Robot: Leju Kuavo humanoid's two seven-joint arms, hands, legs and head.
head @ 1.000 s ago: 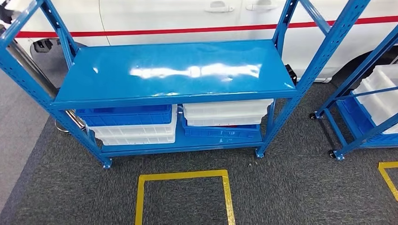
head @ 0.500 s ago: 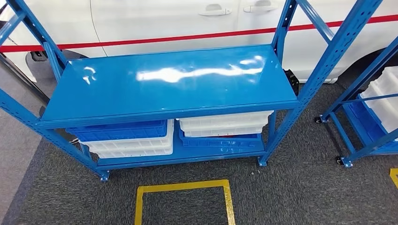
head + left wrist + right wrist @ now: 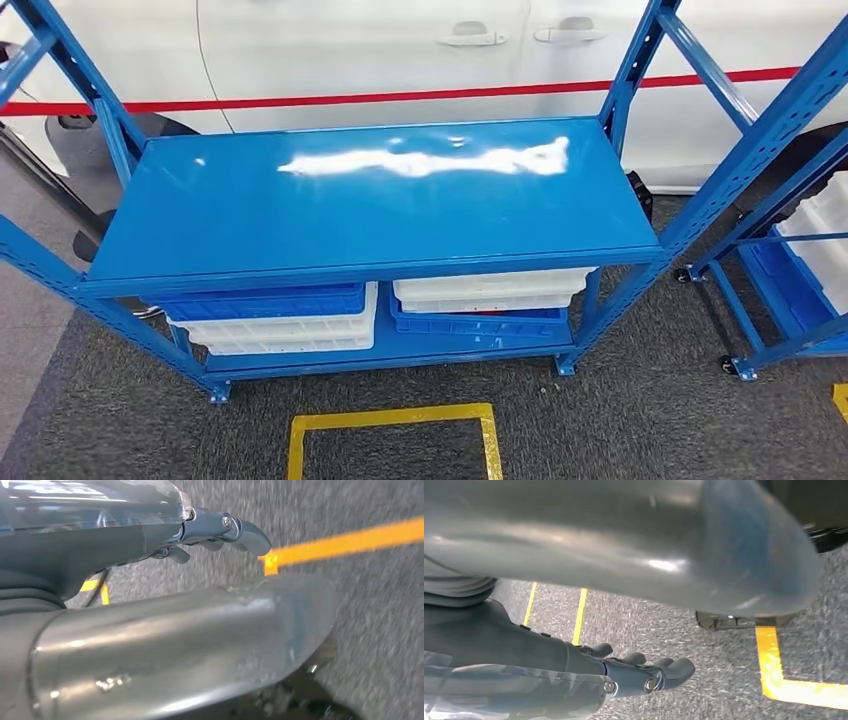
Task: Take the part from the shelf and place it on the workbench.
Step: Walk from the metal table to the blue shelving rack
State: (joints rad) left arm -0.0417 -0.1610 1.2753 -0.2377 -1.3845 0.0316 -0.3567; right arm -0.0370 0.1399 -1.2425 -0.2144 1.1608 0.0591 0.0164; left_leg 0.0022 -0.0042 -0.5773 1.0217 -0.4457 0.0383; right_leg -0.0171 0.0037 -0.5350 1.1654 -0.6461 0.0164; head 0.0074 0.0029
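- Here, a blue steel shelf rack (image 3: 370,205) stands across the middle of the head view on dark grey carpet (image 3: 620,420), its glossy flat top board bare and catching a white glare.
- Under that board, on the lower level, sit two stacks of plastic bins: on the left a blue ribbed bin (image 3: 262,301) on top of two white bins (image 3: 285,335), on the right two white bins (image 3: 490,288) on top of a blue one (image 3: 478,322).
- I cannot tell where the part is; the bins' insides are hidden beneath the top board.
- Behind the rack, on the far side, runs the white side of a car (image 3: 400,50) with a red stripe and two door handles.
- At the right edge stands a second blue rack (image 3: 770,250) on castors, carrying a white bin (image 3: 825,235).
- On the near floor, a square outline of yellow tape (image 3: 392,420) lies in front of the first rack.
- The left hand (image 3: 210,535) hangs over the carpet near a yellow tape line; its dark fingers are loosely curled and it holds nothing.
- The right hand (image 3: 634,672) likewise hangs above the carpet, with its fingers gently bent, slightly apart and holding nothing.
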